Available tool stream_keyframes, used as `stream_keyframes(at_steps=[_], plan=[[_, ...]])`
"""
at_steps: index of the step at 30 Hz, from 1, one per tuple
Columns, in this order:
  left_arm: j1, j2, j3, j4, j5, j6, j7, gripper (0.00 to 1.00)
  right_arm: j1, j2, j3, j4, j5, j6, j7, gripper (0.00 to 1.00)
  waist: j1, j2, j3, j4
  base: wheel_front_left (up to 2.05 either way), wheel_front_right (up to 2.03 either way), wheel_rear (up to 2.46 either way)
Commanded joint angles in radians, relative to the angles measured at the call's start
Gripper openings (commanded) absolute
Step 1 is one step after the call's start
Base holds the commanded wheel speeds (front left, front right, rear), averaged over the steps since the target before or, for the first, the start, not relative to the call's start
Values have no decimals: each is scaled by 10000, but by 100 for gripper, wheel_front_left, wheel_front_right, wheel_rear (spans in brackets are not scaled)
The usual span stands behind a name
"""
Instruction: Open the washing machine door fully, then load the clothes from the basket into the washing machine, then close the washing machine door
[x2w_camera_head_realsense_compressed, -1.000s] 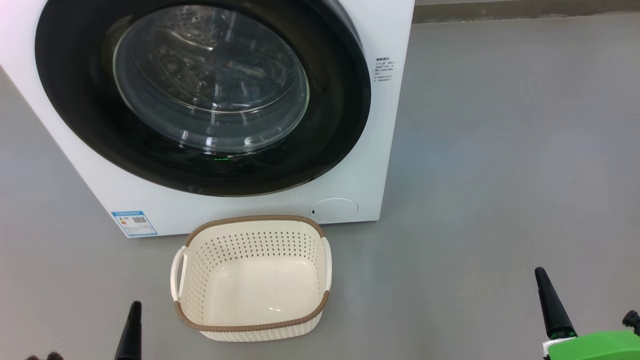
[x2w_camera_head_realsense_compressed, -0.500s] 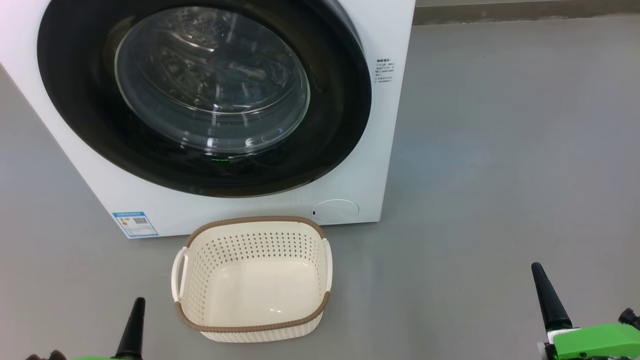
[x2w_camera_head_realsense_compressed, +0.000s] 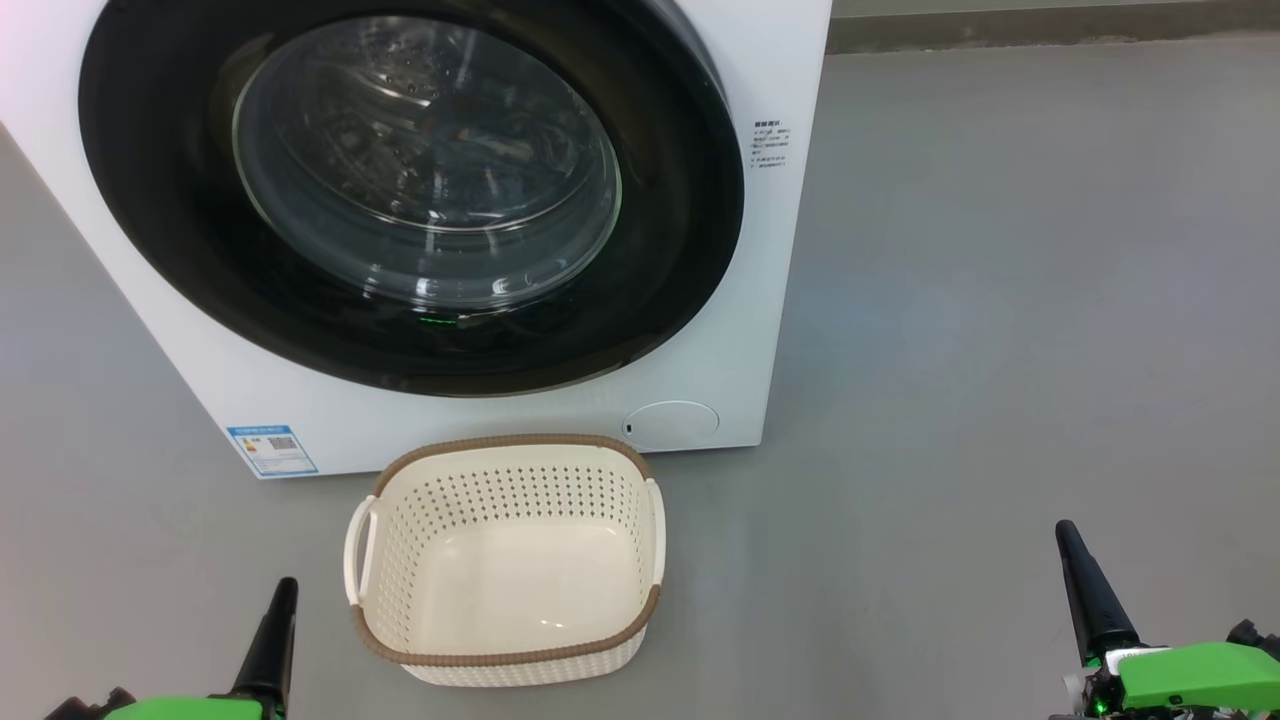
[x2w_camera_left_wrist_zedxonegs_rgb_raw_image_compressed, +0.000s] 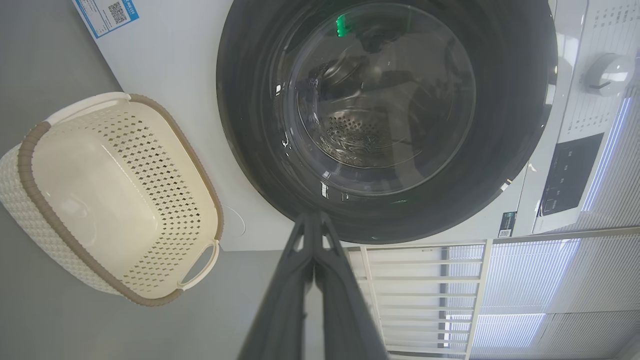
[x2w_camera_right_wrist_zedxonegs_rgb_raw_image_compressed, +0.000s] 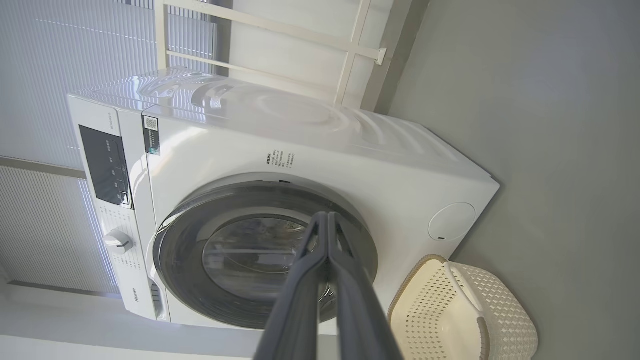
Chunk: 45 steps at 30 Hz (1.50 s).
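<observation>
The white washing machine (x2w_camera_head_realsense_compressed: 770, 300) stands ahead on the floor. The washing machine door (x2w_camera_head_realsense_compressed: 680, 200) is closed flat against its front, black rim around clear glass. In front of the machine sits the cream basket (x2w_camera_head_realsense_compressed: 500, 490), holding nothing. The clothes are out of view. My left gripper (x2w_camera_head_realsense_compressed: 287, 588) is shut at the lower left, just left of the basket and apart from it. My right gripper (x2w_camera_head_realsense_compressed: 1066, 532) is shut at the lower right, far from the basket. The left wrist view has the left gripper (x2w_camera_left_wrist_zedxonegs_rgb_raw_image_compressed: 312, 217) shut before the door (x2w_camera_left_wrist_zedxonegs_rgb_raw_image_compressed: 250, 125). The right wrist view has the right gripper (x2w_camera_right_wrist_zedxonegs_rgb_raw_image_compressed: 325, 216) shut likewise.
Grey floor (x2w_camera_head_realsense_compressed: 1000, 350) spreads wide to the right of the machine. A blue label (x2w_camera_head_realsense_compressed: 271, 450) and a round service cover (x2w_camera_head_realsense_compressed: 670, 422) sit low on the machine's front. A white rail frame (x2w_camera_left_wrist_zedxonegs_rgb_raw_image_compressed: 420, 290) and window blinds stand behind and beside the machine.
Both grippers have risen a little further into the head view, with more of their green wrists showing. The door and basket stand as before; the camera has shifted slightly.
</observation>
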Motion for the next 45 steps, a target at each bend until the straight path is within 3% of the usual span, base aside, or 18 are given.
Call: stream_keyframes(at_steps=[1,15,45], plan=[[-464,219,308,-150,-203,-26,79,0,-500,-26,173,-189,266,-5,100,0,0,0,-2,1,0,0,0],[-771,239,376,104,-1620,-29,503,0,-780,106,146,116,1845,-11,528,0,0,0,-41,17,0,0,0],[-780,169,476,110,-1543,-29,585,0,-789,175,50,124,1772,-11,607,0,0,0,-42,17,0,0,0]])
